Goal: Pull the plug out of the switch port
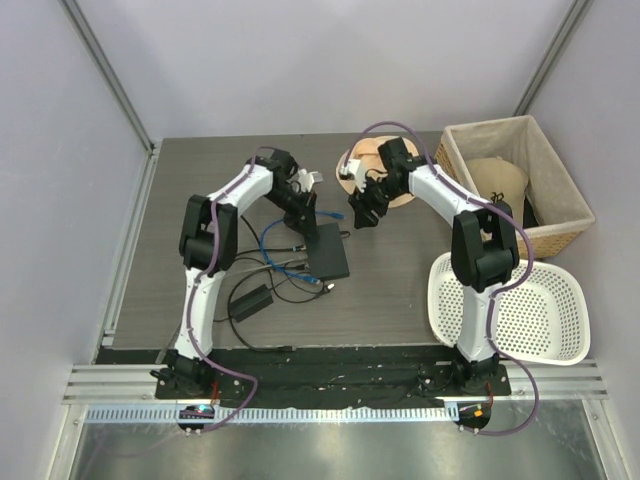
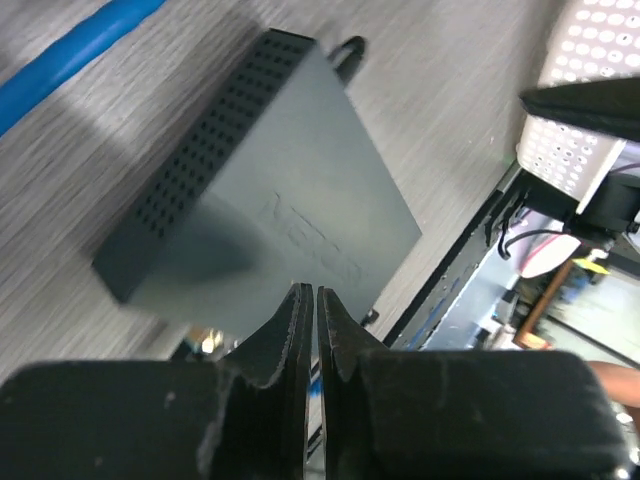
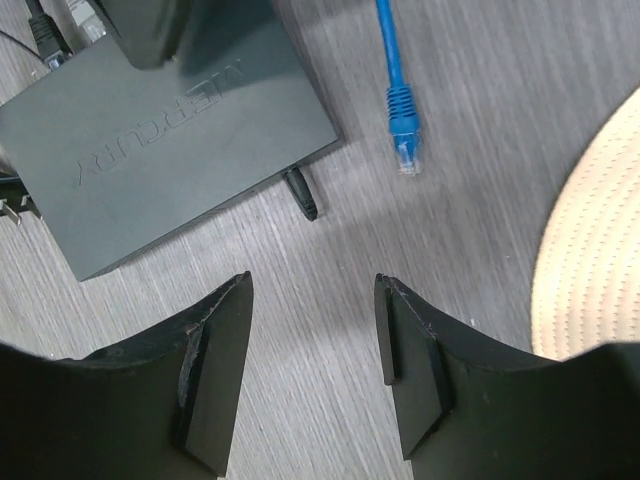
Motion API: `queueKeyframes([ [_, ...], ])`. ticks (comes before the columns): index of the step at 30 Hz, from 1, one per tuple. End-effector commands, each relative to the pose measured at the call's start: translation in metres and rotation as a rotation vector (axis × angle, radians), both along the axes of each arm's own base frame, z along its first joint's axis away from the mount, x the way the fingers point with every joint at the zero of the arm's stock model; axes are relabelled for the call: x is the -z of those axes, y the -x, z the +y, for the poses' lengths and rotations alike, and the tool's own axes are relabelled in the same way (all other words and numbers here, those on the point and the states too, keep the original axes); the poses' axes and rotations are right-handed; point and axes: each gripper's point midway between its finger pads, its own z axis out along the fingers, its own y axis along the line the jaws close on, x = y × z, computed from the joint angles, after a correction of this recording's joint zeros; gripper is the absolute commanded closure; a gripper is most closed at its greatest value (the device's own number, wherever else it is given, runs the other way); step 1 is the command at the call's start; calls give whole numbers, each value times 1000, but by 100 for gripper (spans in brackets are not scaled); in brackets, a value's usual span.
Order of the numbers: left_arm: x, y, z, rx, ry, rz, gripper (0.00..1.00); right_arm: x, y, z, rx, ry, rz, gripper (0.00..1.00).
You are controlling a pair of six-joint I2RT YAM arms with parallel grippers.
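The flat black switch (image 1: 328,250) (image 3: 170,130) (image 2: 270,190) lies mid-table. One clear plug (image 3: 404,150) on a bright-blue cable (image 3: 390,50) (image 2: 80,50) lies loose on the wood, apart from the switch. At the switch's port edge, two other connectors (image 3: 60,30) sit in sockets; their cables run off to the left. My left gripper (image 1: 303,213) (image 2: 315,292) hangs over the switch's top, jaws pressed almost together with nothing between them. My right gripper (image 1: 360,215) (image 3: 312,285) is open over bare wood, just beside the switch and the loose plug.
A black lead's tip (image 3: 301,195) lies by the switch's edge. A black adapter brick (image 1: 250,300) and tangled cables lie front left. A straw disc (image 1: 362,165) is at the back. A wicker basket (image 1: 560,190) and a white perforated basket (image 1: 440,300) stand on the right.
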Motion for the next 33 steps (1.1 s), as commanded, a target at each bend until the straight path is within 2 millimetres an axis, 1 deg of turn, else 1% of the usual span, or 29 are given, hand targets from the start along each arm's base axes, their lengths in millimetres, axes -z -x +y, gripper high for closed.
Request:
queueKeyframes([
  [1,10,-8,-6,-32,9,36,91,-5,-11,12,-38,-24,-58,41],
  [2,19,-9,-2,-34,-23,38,90,4,-14,10,-65,-7,-58,41],
  [3,29,-8,0,-31,-43,53,91,-3,-21,13,-83,-9,-84,41],
  [4,34,-7,2,-30,-63,63,91,0,-19,12,-99,4,-61,41],
  [5,38,-6,4,-34,-78,72,91,2,-20,14,-136,11,-74,41],
  [6,43,-4,6,-34,-93,78,91,4,-27,17,-153,14,-78,41],
  [7,48,-1,9,-37,-105,89,91,7,-25,17,-168,24,-67,41],
  [8,51,1,9,-37,-112,97,92,9,-26,18,-189,28,-77,41],
  [9,54,2,10,-37,-121,100,92,15,-27,20,-228,36,-88,42],
  [13,63,4,15,-41,-156,111,92,34,-22,24,-291,67,-89,44],
  [16,67,6,17,-47,-168,117,91,40,-20,25,-329,75,-97,45],
  [21,72,6,18,-49,-176,124,92,44,-12,29,-398,93,-115,45],
  [22,72,6,18,-49,-179,124,91,44,-10,32,-415,96,-121,45],
  [27,76,8,19,-47,-183,134,92,51,-3,37,-444,99,-117,47],
  [29,76,9,20,-46,-184,136,91,52,0,38,-466,104,-131,50],
  [30,76,9,20,-46,-185,135,92,51,-3,40,-465,101,-149,51],
  [33,77,10,20,-44,-189,136,91,55,1,43,-482,107,-169,54],
])
